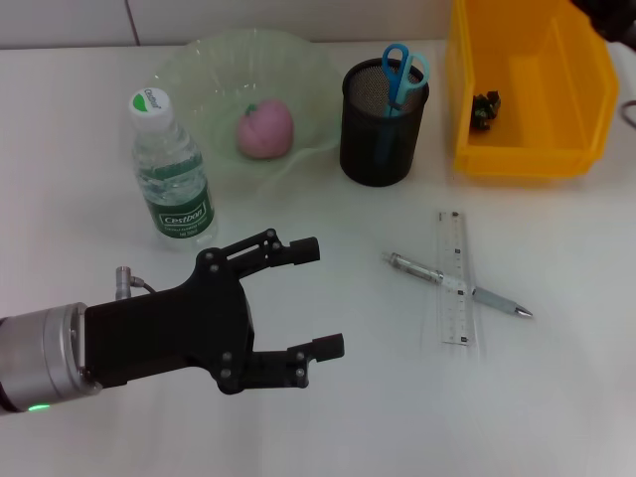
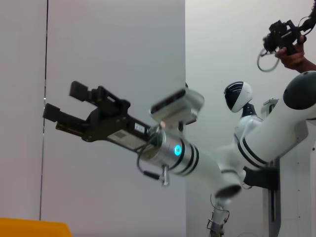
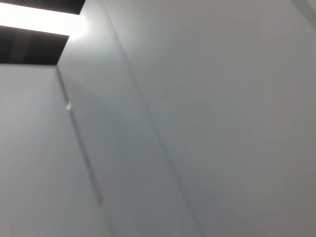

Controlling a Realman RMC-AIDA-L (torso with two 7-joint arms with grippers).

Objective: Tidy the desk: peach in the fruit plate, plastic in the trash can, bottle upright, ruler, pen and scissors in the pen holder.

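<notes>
- Left gripper point(image 1: 316, 296) jaws are spread wide with nothing between them, hovering over bare table point(image 1: 328, 427) just nearer the camera than the bottle. Its arm is cut off at the picture's edge.
- Right gripper: the head view only catches a dark sliver of something at the top corner beyond the bin, so I can't tell what that is. The left wrist view shows a black gripper point(image 2: 58, 102) on a silver arm held up in the air, fingers parted and holding nothing, which looks like the right one.
- One pen point(image 1: 459, 285) lying across one clear ruler point(image 1: 454, 277), the two touching, off to the side of the bottle towards the bin. The ruler's markings are too small to read.
- One water bottle point(image 1: 173, 170), standing upright, white cap with green writing I can't make out, green label reading "Cestbon".
- One black mesh pen holder point(image 1: 383, 123) past the ruler, with one pair of blue-handled scissors point(image 1: 401, 74) standing in it, blades hidden inside.
- One pale green fruit plate point(image 1: 209, 75) just behind the bottle, one pink peach point(image 1: 264, 130) sitting in it.
- One yellow bin point(image 1: 525, 89) beside the pen holder, with a small dark crumpled thing point(image 1: 486, 107) inside, hard to identify.
</notes>
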